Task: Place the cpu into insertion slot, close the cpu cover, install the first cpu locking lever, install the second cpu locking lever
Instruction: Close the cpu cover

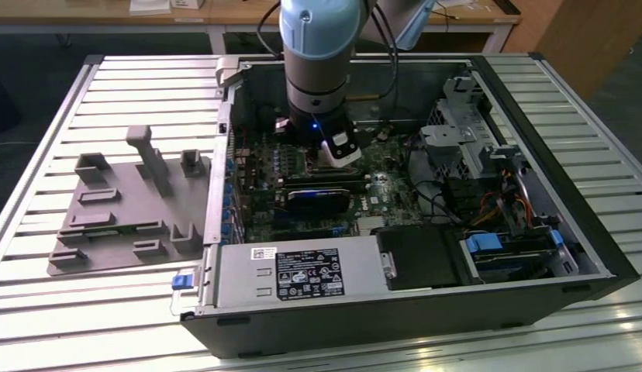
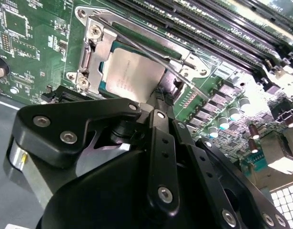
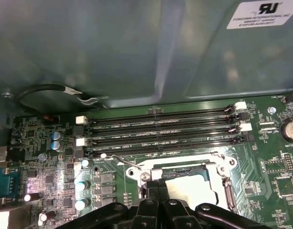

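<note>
Second wrist view: cpu (image 2: 129, 74) seated in the insertion slot (image 2: 79, 78), cpu cover (image 2: 96, 45) down over it.
The gripper (image 2: 160, 98) has its fingers pressed together, nothing seen between them, tips just beside the cpu's edge; a thin wire lever (image 2: 136, 47) crosses the cover's corner on the green motherboard (image 2: 32, 57).

Exterior view high above open computer case (image 1: 404, 329), both wrist views close, sharing the insertion slot (image 2: 96, 57) (image 3: 222, 169)

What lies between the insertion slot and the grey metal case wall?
Long black memory slots, running side by side across the green board, fill that stretch in the first wrist view.
</note>
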Controlling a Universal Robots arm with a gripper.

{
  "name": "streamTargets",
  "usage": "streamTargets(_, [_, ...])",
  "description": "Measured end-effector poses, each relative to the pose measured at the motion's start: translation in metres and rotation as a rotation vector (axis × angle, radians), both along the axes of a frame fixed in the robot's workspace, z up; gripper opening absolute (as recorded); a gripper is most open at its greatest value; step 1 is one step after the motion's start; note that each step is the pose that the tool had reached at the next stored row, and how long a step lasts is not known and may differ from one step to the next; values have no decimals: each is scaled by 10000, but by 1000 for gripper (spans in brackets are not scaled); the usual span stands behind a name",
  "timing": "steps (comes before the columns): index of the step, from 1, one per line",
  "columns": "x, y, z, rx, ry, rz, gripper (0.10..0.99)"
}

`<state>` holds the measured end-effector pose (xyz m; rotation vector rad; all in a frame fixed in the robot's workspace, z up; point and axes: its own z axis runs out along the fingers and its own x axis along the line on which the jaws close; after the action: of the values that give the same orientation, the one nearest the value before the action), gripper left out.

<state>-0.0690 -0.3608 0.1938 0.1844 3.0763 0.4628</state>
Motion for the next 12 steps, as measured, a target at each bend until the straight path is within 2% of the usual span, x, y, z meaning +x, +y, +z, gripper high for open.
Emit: streamTargets(12, [13,1,34,5,-2,1,102])
